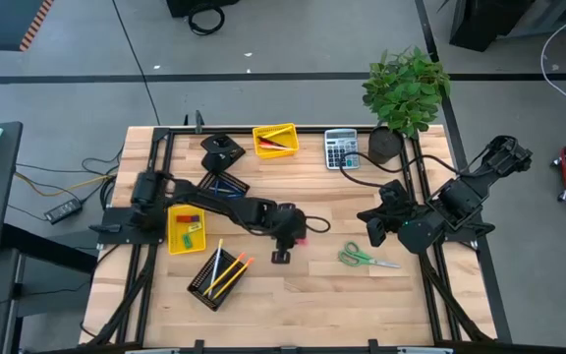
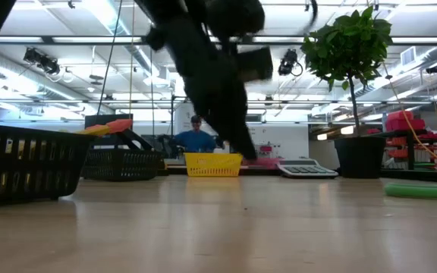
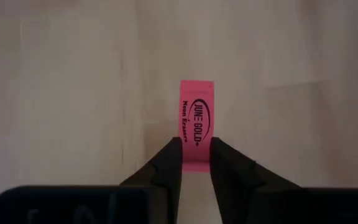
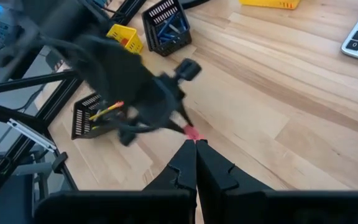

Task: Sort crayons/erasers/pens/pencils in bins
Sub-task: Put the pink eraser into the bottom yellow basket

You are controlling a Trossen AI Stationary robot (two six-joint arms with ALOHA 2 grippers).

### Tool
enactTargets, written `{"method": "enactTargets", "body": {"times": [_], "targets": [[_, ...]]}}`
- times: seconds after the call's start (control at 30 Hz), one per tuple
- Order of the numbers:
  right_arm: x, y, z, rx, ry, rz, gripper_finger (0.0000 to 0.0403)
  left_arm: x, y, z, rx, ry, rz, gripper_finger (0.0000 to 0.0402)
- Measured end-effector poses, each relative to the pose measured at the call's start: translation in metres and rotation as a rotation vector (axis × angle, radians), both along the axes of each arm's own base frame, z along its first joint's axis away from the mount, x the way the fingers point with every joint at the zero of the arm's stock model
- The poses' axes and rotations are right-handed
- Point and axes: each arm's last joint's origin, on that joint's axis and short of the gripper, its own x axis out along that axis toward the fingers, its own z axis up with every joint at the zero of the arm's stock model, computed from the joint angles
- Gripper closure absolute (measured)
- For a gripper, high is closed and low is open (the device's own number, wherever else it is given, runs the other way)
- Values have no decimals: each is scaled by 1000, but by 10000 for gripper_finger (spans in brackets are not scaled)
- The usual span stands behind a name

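Eraser: a pink eraser [image 3: 195,127] with black lettering is held above the bare wood near the middle of the table [image 1: 362,295], and the left gripper [image 3: 195,152] has its two fingers pinched on the eraser's near end.
Left arm: stretched from the left side out to the table's centre, gripper [image 1: 298,236] pointing down with the pink eraser in it.
Right gripper: fingers [image 4: 185,163] pressed together, holding nothing, parked over the right edge of the table [image 1: 386,221].
Yellow bin, left: the yellow bin [image 1: 186,228] on the left side carries small erasers, red and green among them.
Mesh bin, near left: the black mesh bin [image 1: 216,276] holds long yellow and orange pencils [image 1: 228,271].
Mesh bin, far left: a second mesh bin [image 4: 166,25] shows blue sticks inside, partly under the left arm from above.
Yellow bin, far: another yellow bin [image 1: 275,140] sits at the far edge with red pens [image 1: 278,142] in it.
Extras: calculator [image 1: 341,148] beside that far bin, potted plant [image 1: 407,90] at the far right corner, green-handled scissors [image 1: 360,259] on the wood near the right arm.
Background: a person in blue [image 2: 196,138] sits behind the table in the low view.
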Motion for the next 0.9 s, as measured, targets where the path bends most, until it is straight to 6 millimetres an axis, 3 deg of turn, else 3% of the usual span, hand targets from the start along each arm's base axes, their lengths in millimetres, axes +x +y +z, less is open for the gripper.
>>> {"method": "enactTargets", "body": {"times": [0.2,0.53,0.7,0.9], "targets": [[0,0,0,-7,4,9,394,-17,10,42,25,-13,-45,322],[-1,-1,0,-46,22,35,394,-77,30,114,104,75,-89,325],[-1,-2,0,-72,9,17,394,-108,34,117,96,153,-71,328],[-1,-2,0,-64,-5,-1,394,-171,38,97,28,232,70,324]]}}
